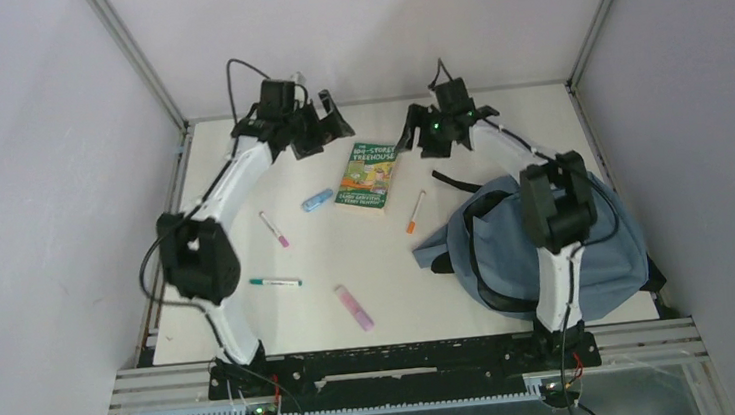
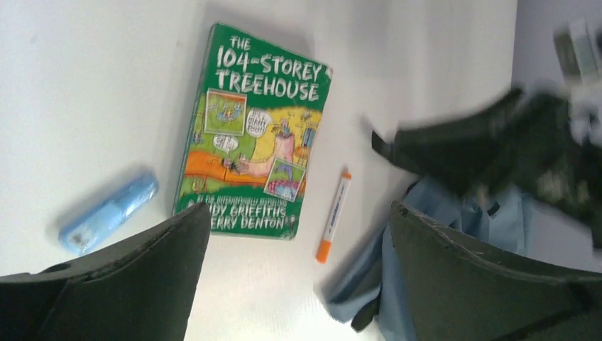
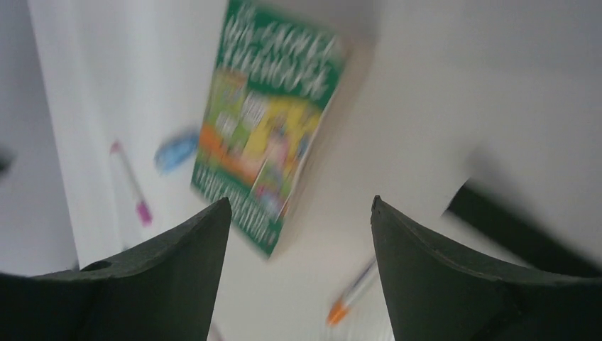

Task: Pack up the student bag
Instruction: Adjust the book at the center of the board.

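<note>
Evidently packing was barely started: the student bag (image 1: pixel 487 242) lay at lower right, the book (image 1: pixel 367 175) and pens (image 1: pixel 276 282) lay loose on the counter (image 1: pixel 400 285) at centre, and the left end effector (image 2: pixel 299 209) and right end effector (image 3: pixel 300 201) stood open, empty.

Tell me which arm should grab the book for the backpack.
Probably the right. The right gripper hangs open beside the book, and the backpack lies on that arm's side. The left gripper is open and near, but farther from the backpack.

Pen (image 1: pixel 415 211) between book (image 1: pixel 368 175) and student bag (image 1: pixel 497 241), all on table (image 1: pixel 390 286)
</note>
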